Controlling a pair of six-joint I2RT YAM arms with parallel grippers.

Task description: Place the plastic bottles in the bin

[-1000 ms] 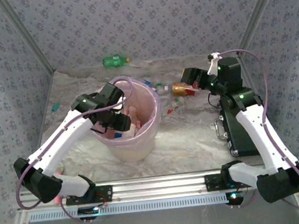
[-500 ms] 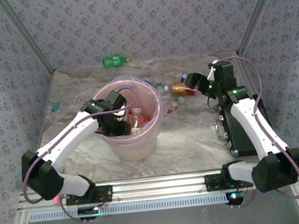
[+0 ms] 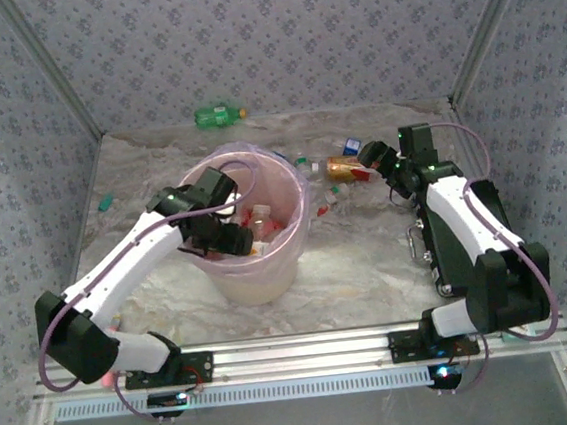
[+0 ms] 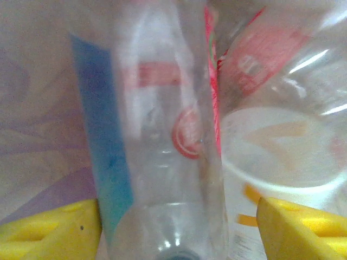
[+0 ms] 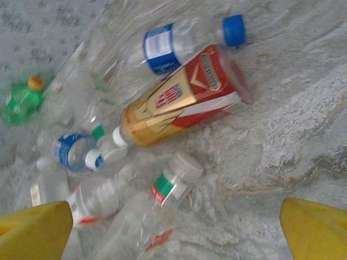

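Holding several bottles point(image 3: 261, 216), the bin point(image 3: 260, 277) is part filled; left jaws open around another inside it, right jaws wide open over those remaining on the counter point(image 3: 358, 256).

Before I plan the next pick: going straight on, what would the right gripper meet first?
Likely the clear white-capped bottle, centred ahead of the right gripper, though depth is unclear.

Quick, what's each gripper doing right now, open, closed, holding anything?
Left gripper: open, a clear blue-labelled plastic bottle loose between its jaws.
Right gripper: open, holding nothing.
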